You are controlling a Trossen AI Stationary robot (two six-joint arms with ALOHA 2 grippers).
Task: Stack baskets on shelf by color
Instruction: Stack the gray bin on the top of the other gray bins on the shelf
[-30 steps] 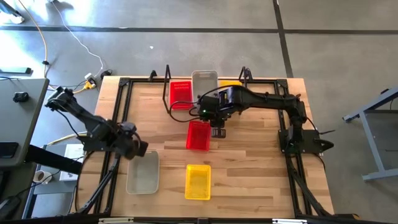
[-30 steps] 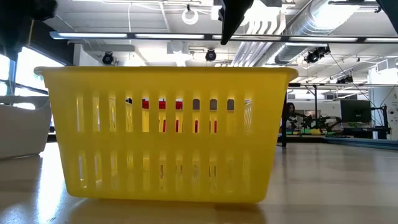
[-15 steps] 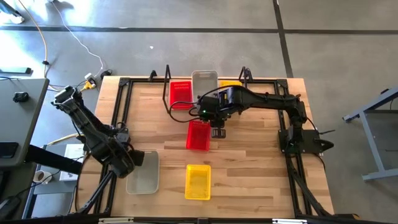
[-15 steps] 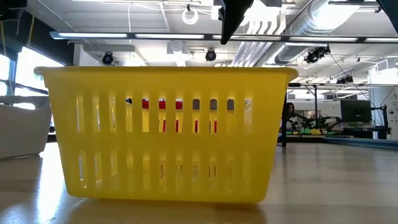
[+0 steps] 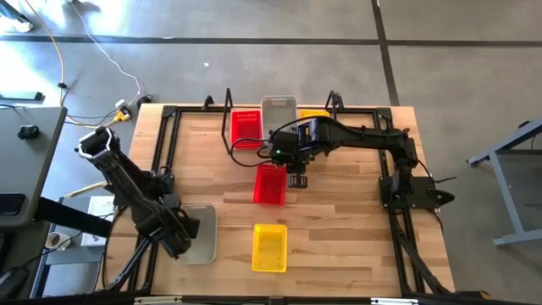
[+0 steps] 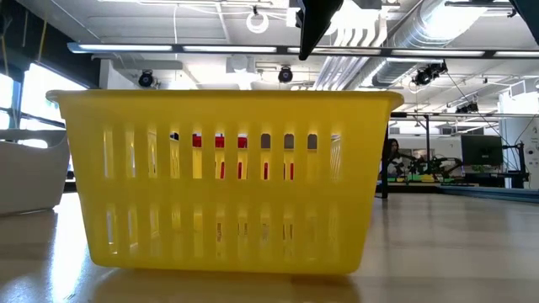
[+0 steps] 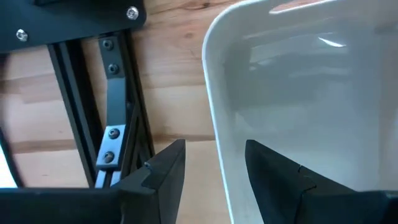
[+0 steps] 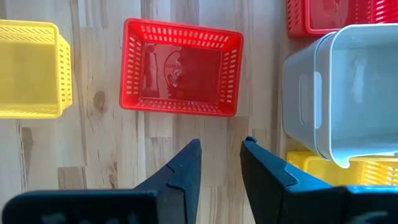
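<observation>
Left gripper (image 7: pixel 214 163) moved down to clear basket (image 5: pixel 196 234) rim, jaws open astride; right gripper (image 8: pixel 221 163) jaws open, empty. Baskets: two red, two yellow, two clear.

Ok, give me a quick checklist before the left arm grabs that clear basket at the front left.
1. Left gripper at the clear basket: ok, its fingers straddle the near rim.
2. Fingers open enough for the wall: ok, a gap shows on both sides.
3. Basket empty: ok, nothing shows inside.
4. Right gripper out of the way: ok, it hovers open, empty, by the red basket mid-table.
5. Matching clear basket on the shelf: ok.
6. Grip closed: not ok, not yet.
</observation>
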